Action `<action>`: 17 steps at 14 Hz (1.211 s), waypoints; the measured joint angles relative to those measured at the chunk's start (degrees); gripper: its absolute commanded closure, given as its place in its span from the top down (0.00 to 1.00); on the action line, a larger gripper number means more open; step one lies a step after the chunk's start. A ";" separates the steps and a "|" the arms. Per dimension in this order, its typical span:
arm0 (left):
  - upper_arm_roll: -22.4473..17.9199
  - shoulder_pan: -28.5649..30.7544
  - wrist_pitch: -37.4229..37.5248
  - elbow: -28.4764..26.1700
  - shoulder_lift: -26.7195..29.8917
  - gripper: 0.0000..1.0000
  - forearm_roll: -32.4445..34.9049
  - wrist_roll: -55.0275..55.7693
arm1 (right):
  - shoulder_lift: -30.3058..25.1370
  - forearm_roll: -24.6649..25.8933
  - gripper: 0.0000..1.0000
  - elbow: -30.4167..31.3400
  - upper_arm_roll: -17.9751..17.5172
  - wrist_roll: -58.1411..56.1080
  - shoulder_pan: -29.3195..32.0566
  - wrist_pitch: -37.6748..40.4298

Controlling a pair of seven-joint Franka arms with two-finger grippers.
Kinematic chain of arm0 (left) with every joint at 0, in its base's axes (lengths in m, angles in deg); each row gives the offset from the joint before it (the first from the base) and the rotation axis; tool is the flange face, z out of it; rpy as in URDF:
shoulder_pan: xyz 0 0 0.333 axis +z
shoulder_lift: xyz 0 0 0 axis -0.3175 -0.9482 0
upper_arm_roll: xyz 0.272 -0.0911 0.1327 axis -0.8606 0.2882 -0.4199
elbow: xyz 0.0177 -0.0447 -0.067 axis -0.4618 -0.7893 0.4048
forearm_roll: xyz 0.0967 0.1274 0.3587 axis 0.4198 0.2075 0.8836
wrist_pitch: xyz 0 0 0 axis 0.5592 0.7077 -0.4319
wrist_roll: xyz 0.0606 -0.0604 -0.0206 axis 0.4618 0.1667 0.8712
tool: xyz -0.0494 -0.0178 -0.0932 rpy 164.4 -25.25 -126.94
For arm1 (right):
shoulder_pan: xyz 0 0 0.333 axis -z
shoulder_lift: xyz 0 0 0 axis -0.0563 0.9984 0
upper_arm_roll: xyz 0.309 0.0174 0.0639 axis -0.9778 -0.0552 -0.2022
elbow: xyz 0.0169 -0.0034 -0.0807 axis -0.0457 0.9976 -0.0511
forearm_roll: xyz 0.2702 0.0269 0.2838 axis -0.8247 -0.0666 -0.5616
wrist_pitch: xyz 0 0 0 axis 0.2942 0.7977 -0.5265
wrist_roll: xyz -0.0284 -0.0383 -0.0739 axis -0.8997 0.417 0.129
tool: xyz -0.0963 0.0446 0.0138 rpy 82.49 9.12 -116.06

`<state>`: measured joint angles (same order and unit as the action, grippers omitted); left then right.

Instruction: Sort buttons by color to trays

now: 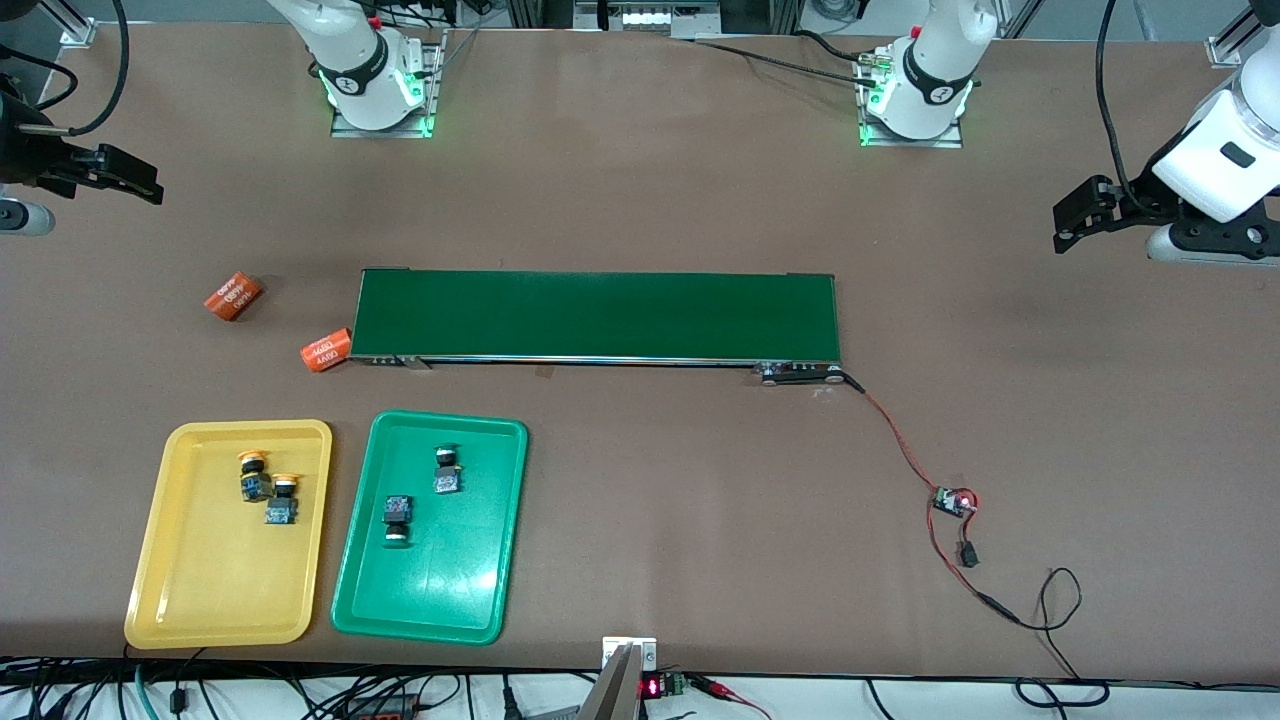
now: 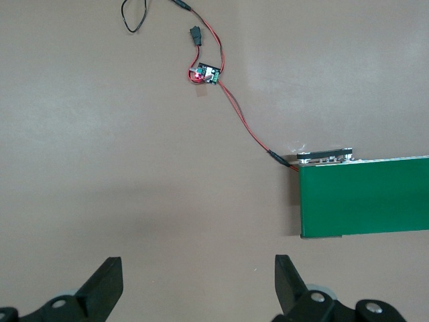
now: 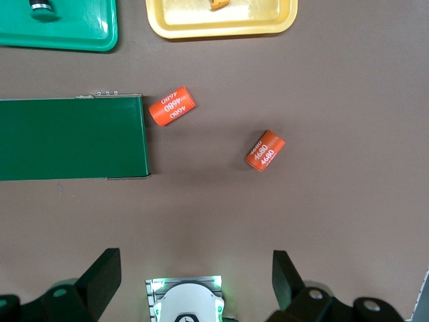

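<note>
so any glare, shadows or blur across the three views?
Front view: even light, a pale sheen on the green tray floor, and green LED glow at both arm bases. Left wrist view: soft dark shadow on the table above the open left gripper; the belt looks sharp. Right wrist view: crisp "4680" print on the orange cylinders, faint shadows beside them, open right gripper dark.

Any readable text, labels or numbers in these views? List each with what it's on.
"4680": printed in white, more than once, on the orange cylinder touching the dark green belt at its end toward the right arm.
"4680": same print on the second orange cylinder, lying apart on the bare table.
Red digits on the small display at the table edge nearest the front camera: too small to read.
Buttons, trays, belt: no text visible.
</note>
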<state>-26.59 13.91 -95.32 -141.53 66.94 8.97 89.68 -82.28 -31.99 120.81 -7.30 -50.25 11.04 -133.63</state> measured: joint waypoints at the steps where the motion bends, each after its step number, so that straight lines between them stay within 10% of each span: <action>1: 0.00 0.00 0.00 0.00 0.00 1.00 0.00 0.00 | 0.17 0.00 1.00 -0.13 -0.01 0.00 0.00 0.13; 17: 0.00 0.00 0.09 0.00 0.00 1.00 0.00 0.00 | 0.30 -0.71 1.00 -0.33 1.28 0.00 -3.54 3.07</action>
<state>-26.59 13.91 -95.23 -141.53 66.94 8.97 89.68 -81.98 -32.71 120.48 -6.02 -50.25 7.50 -130.55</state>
